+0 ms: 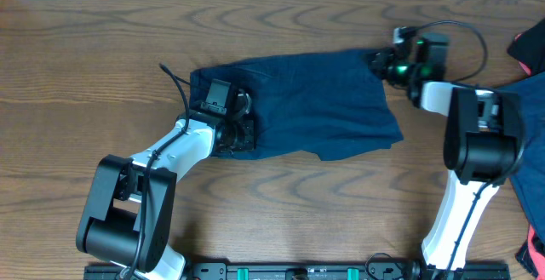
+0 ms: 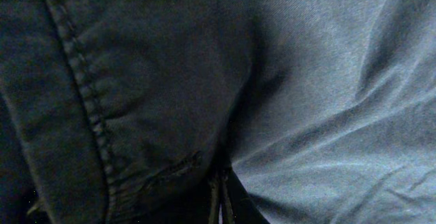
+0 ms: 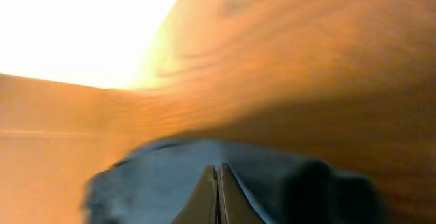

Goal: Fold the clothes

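Observation:
The clothes, dark navy shorts, lie spread across the middle of the wooden table. My left gripper sits on their left end, where the cloth bunches up around it. In the left wrist view the navy clothes fill the frame, a stitched seam runs down the left, and the left gripper is shut with cloth pressed round its tips. My right gripper is at the shorts' far right corner. The blurred right wrist view shows the right gripper shut, with the blue clothes humped around it.
More garments lie at the right edge: a dark and red piece, a blue cloth under the right arm, and a red piece. A black cable loops behind the right gripper. The table's far edge runs along the top.

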